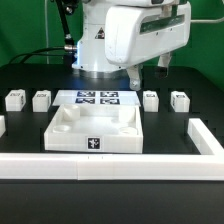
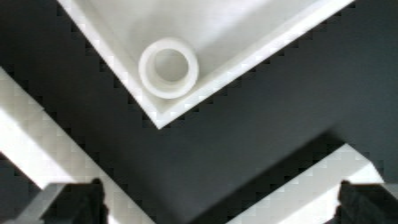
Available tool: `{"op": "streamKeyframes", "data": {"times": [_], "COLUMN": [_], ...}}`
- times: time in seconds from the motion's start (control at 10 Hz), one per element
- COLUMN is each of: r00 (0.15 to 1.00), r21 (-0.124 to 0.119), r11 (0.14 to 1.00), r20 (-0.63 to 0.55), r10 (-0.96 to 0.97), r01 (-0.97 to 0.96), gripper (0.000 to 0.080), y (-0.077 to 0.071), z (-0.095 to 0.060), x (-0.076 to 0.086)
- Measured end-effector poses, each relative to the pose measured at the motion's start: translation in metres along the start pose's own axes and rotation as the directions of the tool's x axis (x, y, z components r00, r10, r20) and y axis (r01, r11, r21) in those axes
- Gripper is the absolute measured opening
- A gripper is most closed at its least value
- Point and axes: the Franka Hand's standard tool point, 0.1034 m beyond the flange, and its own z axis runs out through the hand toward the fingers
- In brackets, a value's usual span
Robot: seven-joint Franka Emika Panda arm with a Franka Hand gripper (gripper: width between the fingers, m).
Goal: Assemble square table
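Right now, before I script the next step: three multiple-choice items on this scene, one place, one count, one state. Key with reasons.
1. Relative to the marker board, the table top lies:
A) on top of it
B) nearer the camera than it
C) behind it, by the arm's base

2. How many leg blocks lie loose on the table?
A) two
B) four
C) six

3. The end effector is:
A) shut on a leg block
B) shut on the table top's rim
C) open and empty

Key: 1 B, the top sits below the board in the exterior view. 2 B, two blocks lie at the exterior view's left and two at its right. 3 C, the wrist view shows the fingers wide apart with nothing between them.
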Motion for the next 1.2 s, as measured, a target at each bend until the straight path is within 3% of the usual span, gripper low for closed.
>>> {"op": "streamKeyframes", "data": {"times": [0.9, 1.2], "r00": [1.0, 0.996], "r21": [0.002, 0.003], "r11": [1.0, 0.996], "r20": [0.001, 0.002], "r10": [0.0, -0.085], "r01": [0.0, 0.085], "gripper": [0.0649, 0.0649], "y": [-0.0004, -0.0011], "z": [0.0013, 0.005], "x": [-0.0003, -0.0063]}}
